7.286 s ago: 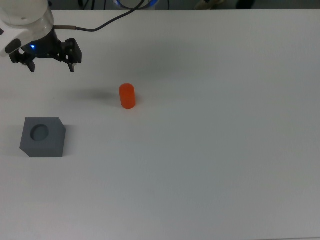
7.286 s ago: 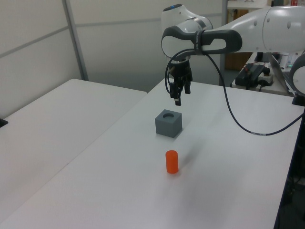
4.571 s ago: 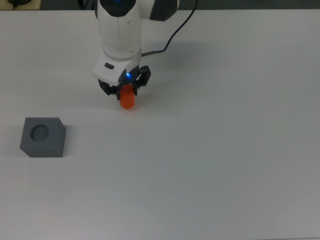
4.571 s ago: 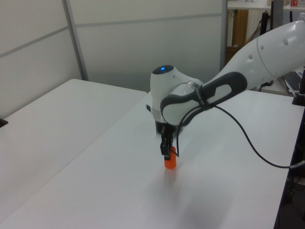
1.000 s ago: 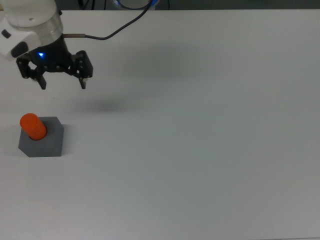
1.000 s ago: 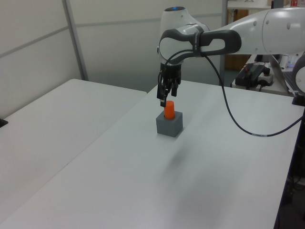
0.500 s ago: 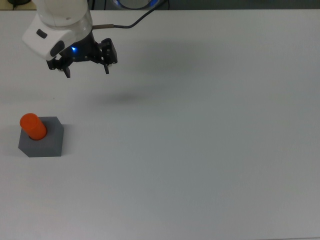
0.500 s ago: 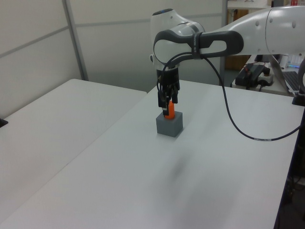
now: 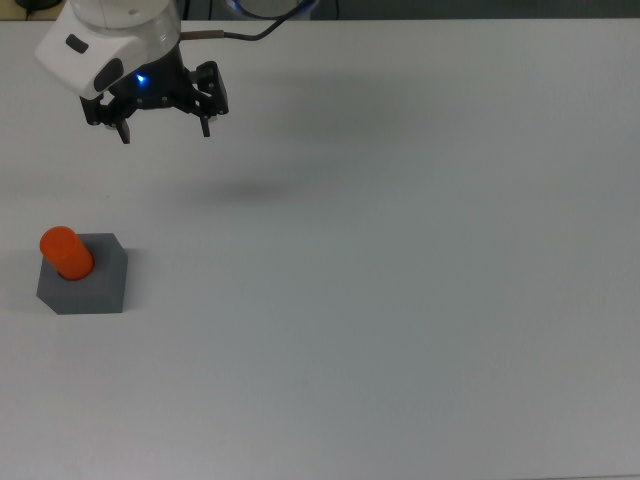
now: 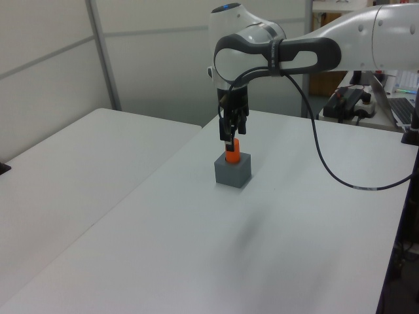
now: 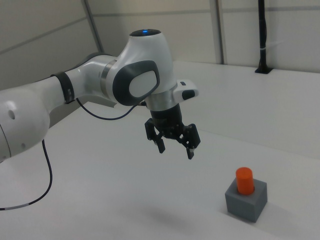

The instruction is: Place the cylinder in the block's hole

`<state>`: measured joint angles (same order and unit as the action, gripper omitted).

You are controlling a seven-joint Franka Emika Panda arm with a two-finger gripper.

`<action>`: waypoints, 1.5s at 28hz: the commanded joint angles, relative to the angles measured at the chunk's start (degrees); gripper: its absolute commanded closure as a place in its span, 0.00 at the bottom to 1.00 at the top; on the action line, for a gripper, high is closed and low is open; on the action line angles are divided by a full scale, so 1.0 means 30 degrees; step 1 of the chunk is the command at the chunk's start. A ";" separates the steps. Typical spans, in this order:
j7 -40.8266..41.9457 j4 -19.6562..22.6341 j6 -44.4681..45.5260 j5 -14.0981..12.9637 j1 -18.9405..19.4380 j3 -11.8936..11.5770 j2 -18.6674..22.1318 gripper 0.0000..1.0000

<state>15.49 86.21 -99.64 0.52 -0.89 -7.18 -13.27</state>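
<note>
The cylinder (image 9: 66, 252) stands in the block (image 9: 85, 285). The tool (image 9: 163, 126), released and empty, has drifted away; task looks done.

Cylinder (image 9: 65, 253) base hidden inside block (image 9: 92, 285).

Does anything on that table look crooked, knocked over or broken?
Nothing stands out. The orange cylinder stands upright in the grey block, its top half sticking out. The gripper hangs open in the air, apart from both. The white table shows no spill or damage.
</note>
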 commanded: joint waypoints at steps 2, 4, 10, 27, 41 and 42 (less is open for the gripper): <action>-0.0037 0.0033 0.1131 0.0353 0.0091 -0.0038 0.0235 0.00; -0.0007 0.0033 0.1161 0.0382 0.0091 -0.0009 0.0235 0.00; -0.0037 0.0033 0.1161 0.0353 0.0091 -0.0009 0.0176 0.00; 0.0051 0.0033 0.1131 0.0382 0.0061 -0.0038 0.0088 0.00; -0.0300 0.0004 0.1132 0.0294 0.0061 -0.0155 0.0147 0.00; -0.0300 0.0004 0.1132 0.0294 0.0061 -0.0155 0.0147 0.00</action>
<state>15.30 86.26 -97.50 0.58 -0.99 -7.30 -13.32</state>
